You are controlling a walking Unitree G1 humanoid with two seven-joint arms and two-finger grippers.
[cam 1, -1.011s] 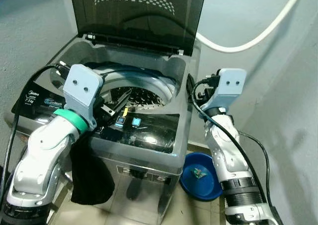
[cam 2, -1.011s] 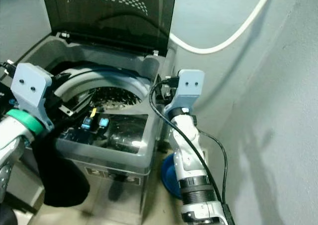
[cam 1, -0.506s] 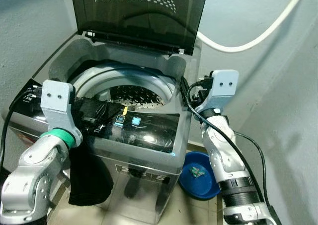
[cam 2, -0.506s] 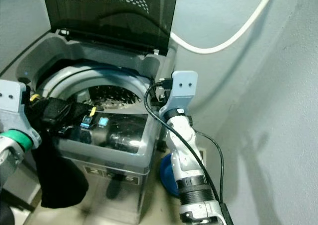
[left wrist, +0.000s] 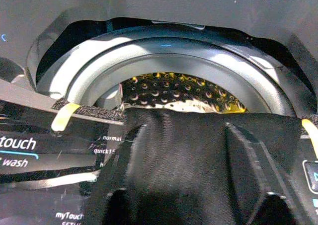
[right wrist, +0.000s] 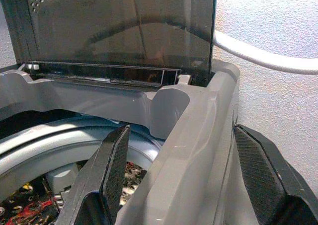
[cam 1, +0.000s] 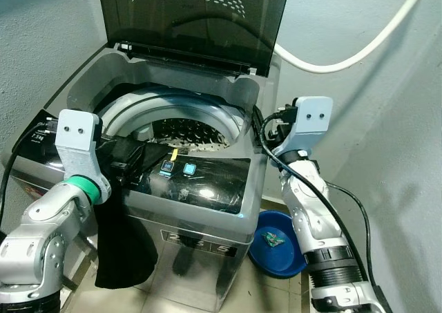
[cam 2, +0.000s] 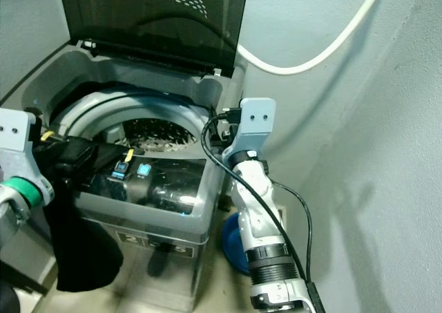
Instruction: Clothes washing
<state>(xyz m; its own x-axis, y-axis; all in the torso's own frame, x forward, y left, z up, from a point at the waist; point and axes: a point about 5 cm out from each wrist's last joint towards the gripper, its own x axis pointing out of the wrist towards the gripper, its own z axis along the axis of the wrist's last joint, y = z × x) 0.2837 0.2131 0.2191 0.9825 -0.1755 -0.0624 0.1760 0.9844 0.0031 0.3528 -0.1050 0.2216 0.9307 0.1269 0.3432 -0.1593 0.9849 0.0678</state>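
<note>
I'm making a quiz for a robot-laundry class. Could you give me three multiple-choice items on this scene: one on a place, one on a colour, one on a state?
1. Where is the basin?
A. On the floor by the washing machine
B. Inside the drum
C. On the lid

2. What colour is the garment in the left pincer?
A. White
B. Black
C. Red

3. How is the lid?
A. Shut
B. Removed
C. Raised open

Answers: 1 A, it sits on the floor beside the machine's base; 2 B, dark cloth hangs down the front; 3 C, it stands upright above the drum.
</note>
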